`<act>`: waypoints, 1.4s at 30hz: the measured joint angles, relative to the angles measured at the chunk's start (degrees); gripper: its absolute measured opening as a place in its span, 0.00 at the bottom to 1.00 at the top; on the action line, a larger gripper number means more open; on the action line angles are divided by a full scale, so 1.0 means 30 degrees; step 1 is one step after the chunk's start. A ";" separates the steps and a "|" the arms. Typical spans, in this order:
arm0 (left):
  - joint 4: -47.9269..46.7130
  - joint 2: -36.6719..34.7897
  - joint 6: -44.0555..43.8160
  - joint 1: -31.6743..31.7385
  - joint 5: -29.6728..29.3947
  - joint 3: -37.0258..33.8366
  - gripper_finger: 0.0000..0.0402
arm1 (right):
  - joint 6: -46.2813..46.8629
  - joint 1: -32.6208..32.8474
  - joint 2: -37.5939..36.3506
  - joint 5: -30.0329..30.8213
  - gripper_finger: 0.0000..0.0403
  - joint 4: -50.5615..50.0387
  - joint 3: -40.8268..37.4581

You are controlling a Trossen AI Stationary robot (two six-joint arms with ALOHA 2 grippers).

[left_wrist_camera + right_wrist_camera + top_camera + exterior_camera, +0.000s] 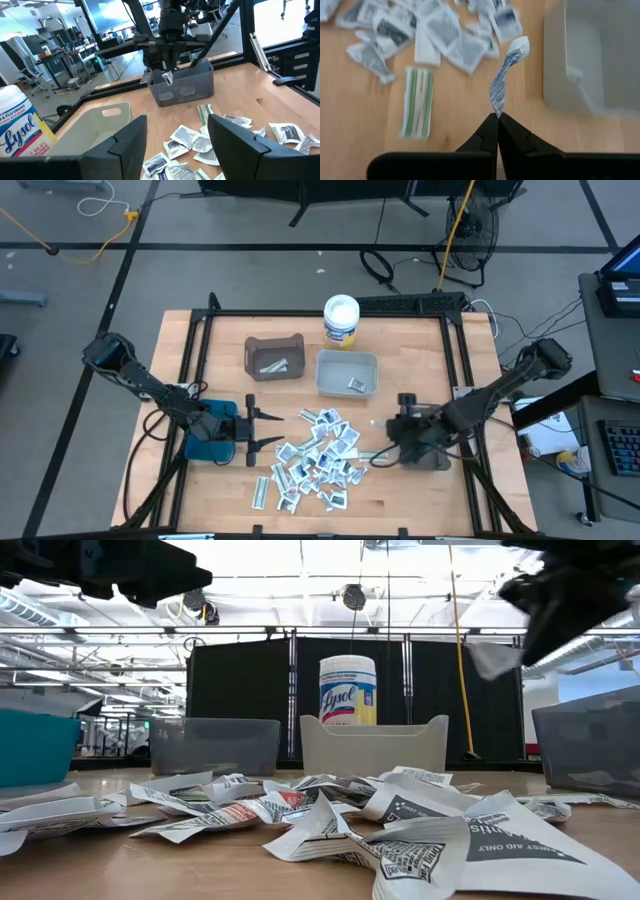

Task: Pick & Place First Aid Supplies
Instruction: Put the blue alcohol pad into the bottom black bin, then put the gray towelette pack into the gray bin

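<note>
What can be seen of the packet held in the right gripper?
The packet is a small, flat, white sachet with blue print, thin and crinkled like paper or foil. The shut right gripper pinches one end; the rest juts out twisted, touching nothing else. It hangs above the wooden table, between the packet pile and a grey bin.
</note>
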 joint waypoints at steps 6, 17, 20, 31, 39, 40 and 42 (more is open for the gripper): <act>-0.0002 0.0000 0.0000 0.0002 0.0000 0.0000 0.53 | 0.4914 0.1593 -0.1175 -0.0057 0.00 -0.4007 0.0000; -0.0006 0.0007 -0.0198 0.0007 0.0000 0.0000 0.53 | 1.3328 0.4373 -0.2024 -0.0810 0.00 -0.9857 0.0000; -0.0006 0.0007 -0.0328 0.0007 0.0007 0.0000 0.53 | 1.5198 0.4883 -0.2027 -0.1421 0.00 -1.0913 -0.0040; -0.0014 0.0007 -0.0887 0.0005 0.0044 0.0000 0.53 | 1.6795 0.5197 -0.2012 -0.1674 0.01 -1.0814 -0.0813; -0.0100 0.0007 -0.1041 0.0000 0.0073 0.0000 0.53 | 1.8144 0.5190 -0.2012 -0.2626 0.15 -1.0831 -0.1399; -0.0114 0.0007 -0.1062 0.0006 0.0073 0.0000 0.53 | 1.8143 0.5190 -0.2012 -0.2643 0.18 -1.0831 -0.1411; -0.0116 0.0007 -0.1064 0.0007 0.0066 0.0000 0.53 | 1.8120 0.5190 -0.2012 -0.2640 0.24 -1.0824 -0.1413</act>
